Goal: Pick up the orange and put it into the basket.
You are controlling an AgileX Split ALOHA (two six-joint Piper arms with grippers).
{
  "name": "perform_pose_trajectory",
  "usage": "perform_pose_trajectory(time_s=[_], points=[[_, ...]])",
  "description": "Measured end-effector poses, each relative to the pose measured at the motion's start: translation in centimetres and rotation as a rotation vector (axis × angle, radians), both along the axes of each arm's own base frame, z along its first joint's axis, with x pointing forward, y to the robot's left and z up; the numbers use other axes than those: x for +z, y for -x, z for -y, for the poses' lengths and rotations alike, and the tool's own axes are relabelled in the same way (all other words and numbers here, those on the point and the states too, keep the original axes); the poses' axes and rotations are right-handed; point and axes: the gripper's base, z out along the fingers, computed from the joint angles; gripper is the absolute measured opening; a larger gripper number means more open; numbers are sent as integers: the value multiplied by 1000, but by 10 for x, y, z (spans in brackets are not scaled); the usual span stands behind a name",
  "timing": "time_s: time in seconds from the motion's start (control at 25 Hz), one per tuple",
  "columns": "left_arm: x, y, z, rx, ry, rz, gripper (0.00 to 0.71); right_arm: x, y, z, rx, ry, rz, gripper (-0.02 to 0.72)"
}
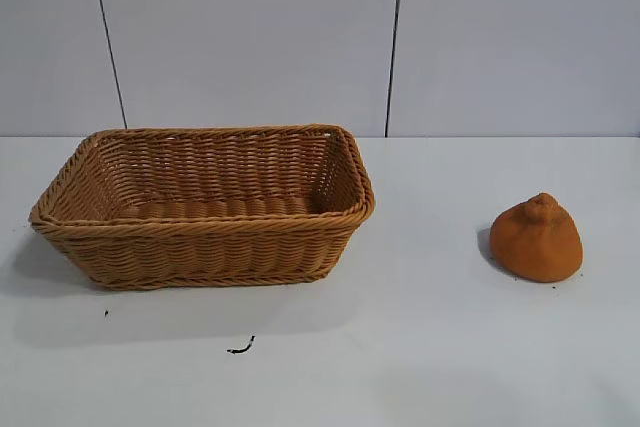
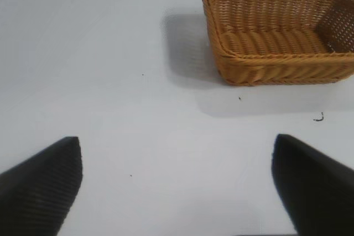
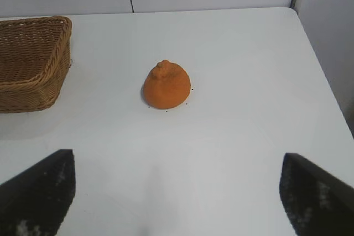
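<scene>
The orange (image 1: 538, 239) is dull orange and pear-like with a knobby top. It sits on the white table at the right in the exterior view. It also shows in the right wrist view (image 3: 167, 85), well ahead of my right gripper (image 3: 177, 192), which is open and empty. The tan wicker basket (image 1: 205, 237) stands at the left and is empty. It also shows in the left wrist view (image 2: 276, 64), far ahead of my open, empty left gripper (image 2: 177, 183). Neither arm shows in the exterior view.
A small black mark (image 1: 240, 348) lies on the table in front of the basket. The table's side edge (image 3: 326, 75) runs well away from the orange in the right wrist view. A grey panelled wall (image 1: 320, 37) stands behind the table.
</scene>
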Motion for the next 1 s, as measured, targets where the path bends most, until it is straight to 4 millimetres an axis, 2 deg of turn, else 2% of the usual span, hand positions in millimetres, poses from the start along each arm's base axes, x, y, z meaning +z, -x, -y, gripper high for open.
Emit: perform_pose_trajectory(time_s=[0.28, 0.44, 0.56, 0.76, 0.84, 1.0], points=[[0, 0, 0, 0, 0, 0, 666, 6, -2, 1, -6, 10, -5, 694], [0, 0, 0, 0, 0, 0, 666, 26, -23, 1, -8, 15, -101, 694], [0, 0, 0, 0, 0, 0, 666, 46, -52, 0, -6, 15, -193, 694], [0, 0, 0, 0, 0, 0, 666, 73, -115, -5, 20, -42, -348, 694], [0, 0, 0, 0, 0, 0, 666, 80, -142, -8, 29, -67, -394, 694], [0, 0, 0, 0, 0, 0, 666, 78, -201, -10, 29, -80, -509, 694]])
